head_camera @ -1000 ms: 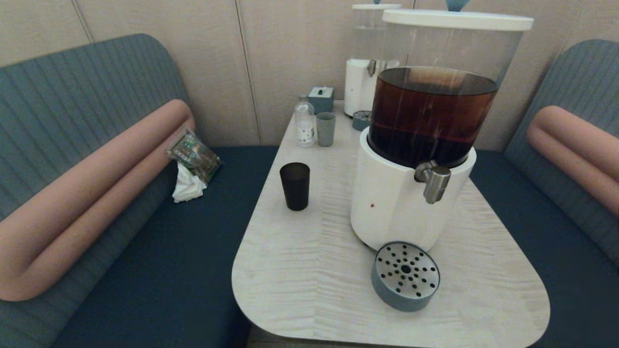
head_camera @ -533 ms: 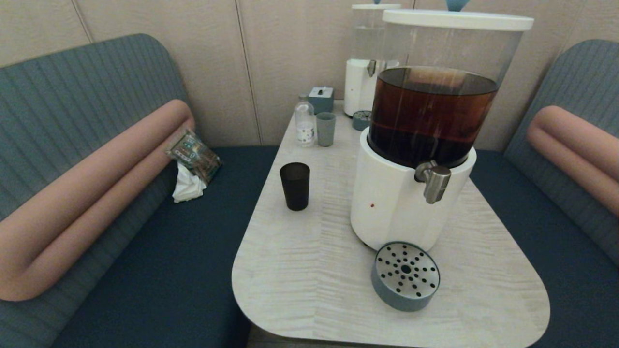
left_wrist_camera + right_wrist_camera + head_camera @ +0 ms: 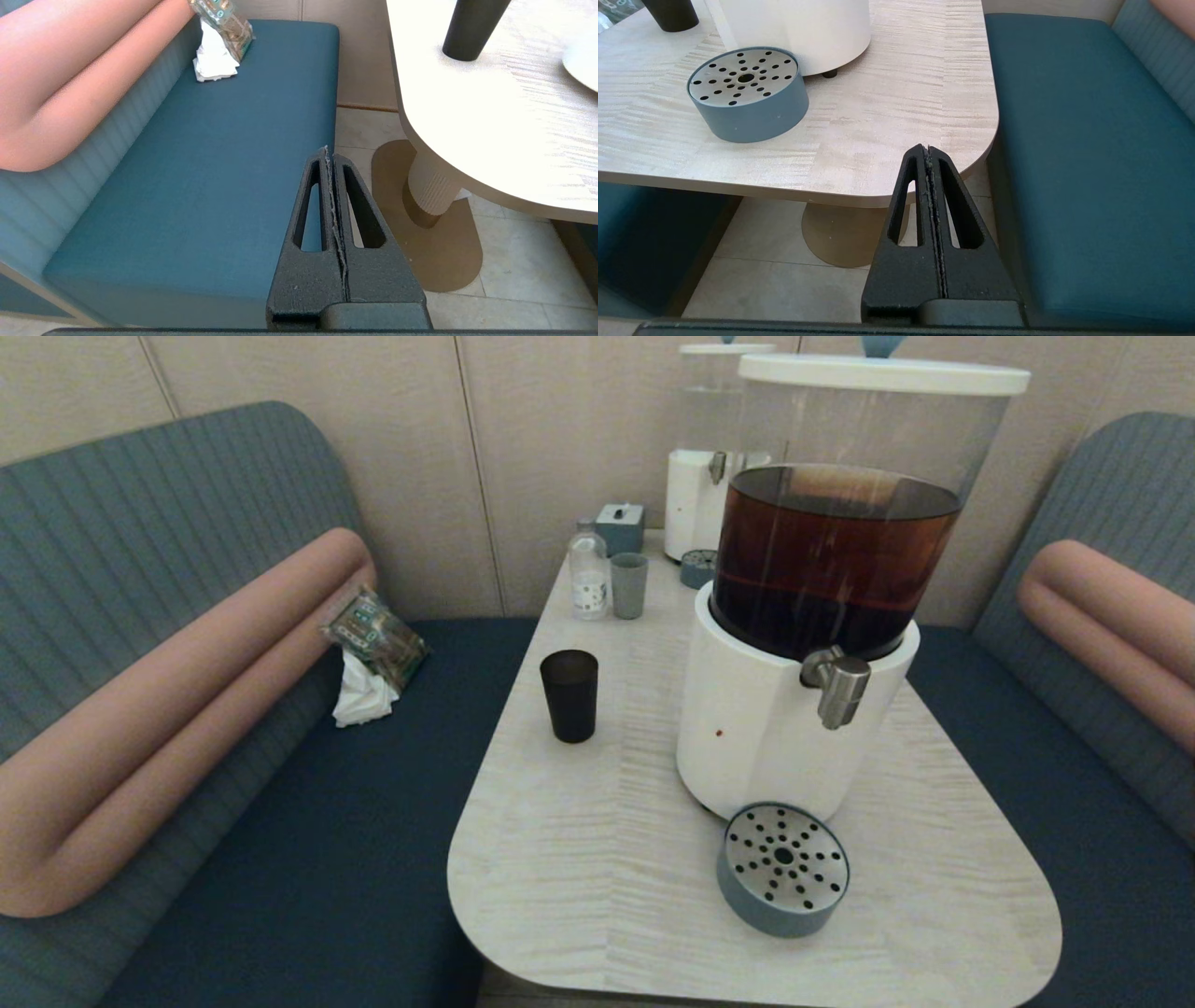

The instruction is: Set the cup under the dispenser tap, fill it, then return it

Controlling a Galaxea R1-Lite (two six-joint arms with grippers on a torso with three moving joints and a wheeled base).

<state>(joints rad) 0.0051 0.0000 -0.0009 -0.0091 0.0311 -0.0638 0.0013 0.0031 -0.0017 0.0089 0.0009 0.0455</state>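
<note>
Left wrist view shows the left gripper [image 3: 325, 151] low beside the table [image 3: 490, 140], over the blue bench seat [image 3: 210, 163], its fingers pressed together on nothing. The right gripper [image 3: 927, 149] hangs off the table's near corner, likewise closed and empty. On the tabletop the cup [image 3: 569, 694] stands upright, well apart from the dispenser tap [image 3: 836, 683], to the left of the round drip tray [image 3: 782, 869]. Nothing on the table has shifted since the earlier head views.

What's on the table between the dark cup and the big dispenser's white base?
Nothing: in the head view only bare table separates the cup from the white base.
</note>
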